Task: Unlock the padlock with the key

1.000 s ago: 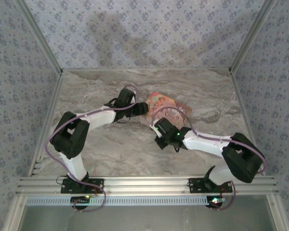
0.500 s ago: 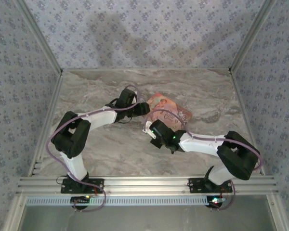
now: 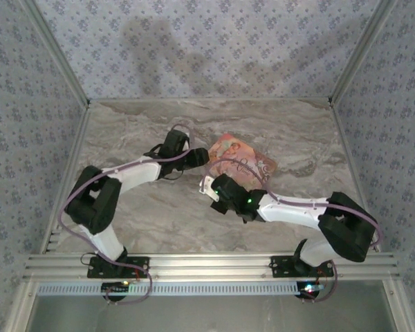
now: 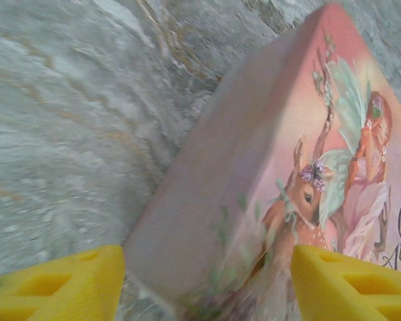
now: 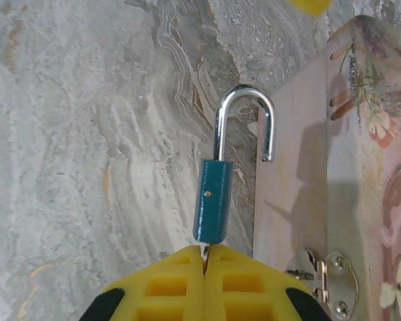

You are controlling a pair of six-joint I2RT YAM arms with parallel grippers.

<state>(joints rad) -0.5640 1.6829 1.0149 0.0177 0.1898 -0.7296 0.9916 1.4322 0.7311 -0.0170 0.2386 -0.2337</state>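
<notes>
The padlock has a blue body and a silver shackle that stands open, its free end clear of the body and hanging beside the wall of the pink picture box. A thin sliver of the key enters the bottom of the body, and my right gripper is shut on it. From above, the right gripper sits just in front of the box. My left gripper is open, its yellow fingers straddling the box's left corner.
A metal hasp is fixed on the box's front wall near my right gripper. Bare marble table lies left of and in front of both grippers. Patterned walls and aluminium rails close in the workspace.
My right gripper has drawn left and slightly forward, away from the box front, carrying the key and padlock. The box has settled flat. The left arm shifted a little.
</notes>
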